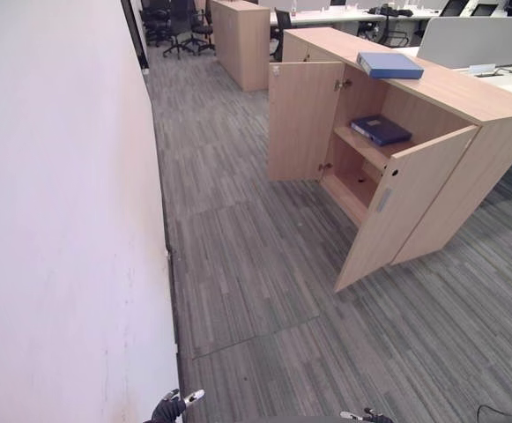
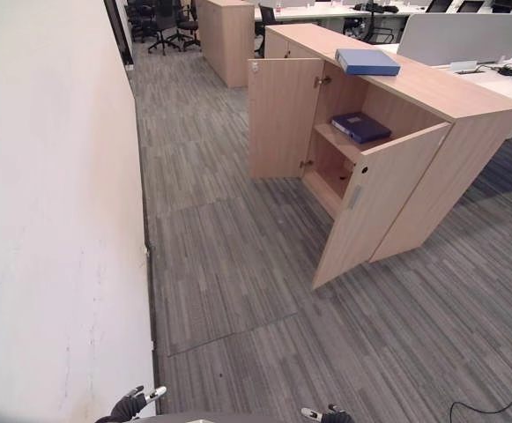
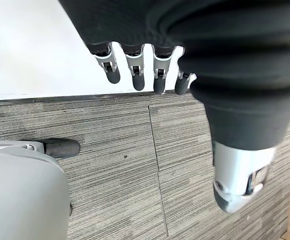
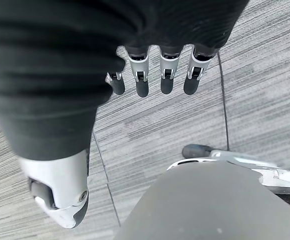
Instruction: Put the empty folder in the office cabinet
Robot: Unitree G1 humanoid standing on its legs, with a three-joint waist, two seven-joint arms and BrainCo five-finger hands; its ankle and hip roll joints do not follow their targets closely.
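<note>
carpet [image 1: 256, 300] in grey striped tiles covers the floor across the head views, with a white wall [image 1: 62, 220] taking up the left side of the frame. office cabinet [image 1: 467, 97] of pale wood stands in the upper right, both its doors swung open: the left door [image 1: 302, 122] stands near the centre top, and the right door [image 1: 405, 204] angles out toward the middle of the frame. a dark blue folder [image 1: 380, 129] lies flat on the upper shelf inside the cabinet, between the two doors. a lighter blue folder [image 1: 389, 64] lies flat on the cabinet's top, near its front edge, in the upper right of the frame. which of the two is the empty one cannot be told.

a second wooden cabinet [image 1: 241, 42] stands at the top centre, with black office chairs [image 1: 178, 25] just left of it and desks [image 1: 344, 16] behind.

left hand [image 1: 174, 406] peeks in at the bottom edge, left of centre, by the foot of the wall; in its wrist view its fingers [image 3: 135, 70] hang straight and relaxed above the carpet, the thumb [image 3: 239, 182] apart, holding nothing. right hand [image 1: 367, 415] shows at the bottom edge, right of centre; in its wrist view its fingers [image 4: 164, 72] likewise hang loose and straight over the carpet, thumb [image 4: 60, 192] apart, nothing in its hold. both hands are well apart from the cabinet and both folders.
</note>
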